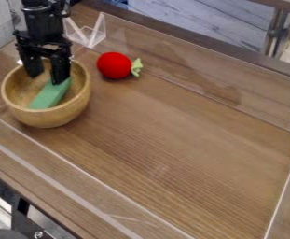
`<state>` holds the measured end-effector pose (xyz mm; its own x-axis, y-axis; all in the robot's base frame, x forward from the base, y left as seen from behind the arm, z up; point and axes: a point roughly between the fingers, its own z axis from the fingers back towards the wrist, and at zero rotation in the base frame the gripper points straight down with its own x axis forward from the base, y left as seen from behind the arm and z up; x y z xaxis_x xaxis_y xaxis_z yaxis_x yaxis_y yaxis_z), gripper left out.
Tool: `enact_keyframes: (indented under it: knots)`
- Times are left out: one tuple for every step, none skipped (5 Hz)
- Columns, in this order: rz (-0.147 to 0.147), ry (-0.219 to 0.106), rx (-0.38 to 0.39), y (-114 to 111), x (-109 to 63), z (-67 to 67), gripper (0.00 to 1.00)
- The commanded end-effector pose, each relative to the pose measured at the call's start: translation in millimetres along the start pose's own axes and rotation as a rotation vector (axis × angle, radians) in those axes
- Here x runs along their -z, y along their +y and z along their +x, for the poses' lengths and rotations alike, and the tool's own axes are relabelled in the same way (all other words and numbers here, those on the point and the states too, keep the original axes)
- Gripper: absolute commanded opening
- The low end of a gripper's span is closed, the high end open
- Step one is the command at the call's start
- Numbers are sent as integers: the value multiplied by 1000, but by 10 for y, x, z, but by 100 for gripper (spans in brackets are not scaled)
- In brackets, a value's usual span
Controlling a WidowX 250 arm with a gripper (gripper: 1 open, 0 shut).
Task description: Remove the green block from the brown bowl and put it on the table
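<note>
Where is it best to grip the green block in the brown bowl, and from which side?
Probably from above, pinching the green block's long edges near its raised upper end. It leans tilted against the brown bowl's inner wall, and the rim blocks any sideways approach. The open gripper already points down over it.

You have no readable text, label, brand, number or sign anywhere in this view.
</note>
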<state>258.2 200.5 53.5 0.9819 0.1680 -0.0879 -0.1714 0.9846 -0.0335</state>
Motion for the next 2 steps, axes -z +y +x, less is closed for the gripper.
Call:
enact_keyframes:
  knots:
    - [36,-50,-9,-7,-104,15,100]
    - [37,-48,-12,-86,-62,-26,0]
